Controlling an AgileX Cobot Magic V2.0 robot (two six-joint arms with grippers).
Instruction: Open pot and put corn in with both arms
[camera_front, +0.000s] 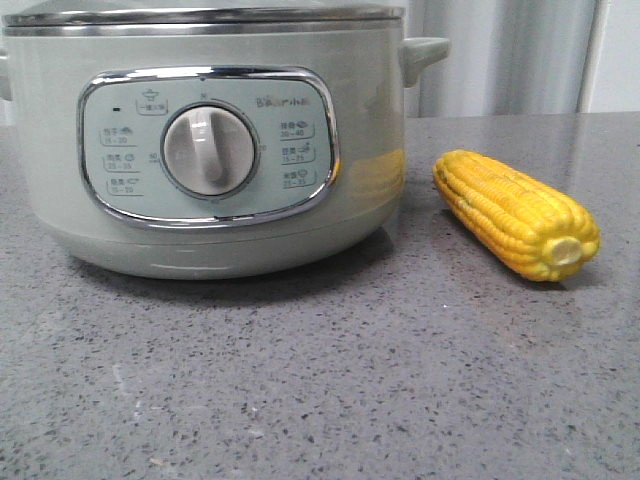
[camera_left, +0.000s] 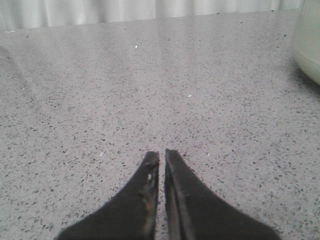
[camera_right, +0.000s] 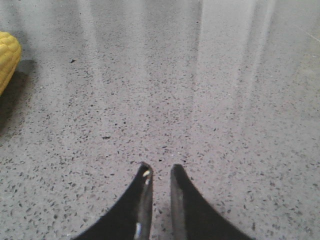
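Note:
The pale sage-green pot (camera_front: 200, 140) stands at the left of the front view, its cream dial and chrome-framed panel facing me and its steel rim at the frame's top. The yellow corn (camera_front: 515, 213) lies on the counter to its right, stub end towards me. Neither gripper shows in the front view. My left gripper (camera_left: 162, 156) hovers over bare counter, jaws almost together and empty, with the pot's wall (camera_left: 307, 40) at the frame edge. My right gripper (camera_right: 160, 171) is over bare counter, jaws close together and empty, with the corn's end (camera_right: 7, 57) at the frame edge.
The grey speckled counter (camera_front: 320, 380) runs under everything. A pale curtain (camera_front: 500, 55) hangs behind the counter's far edge. The pot's small side handle (camera_front: 425, 52) sticks out towards the corn's side.

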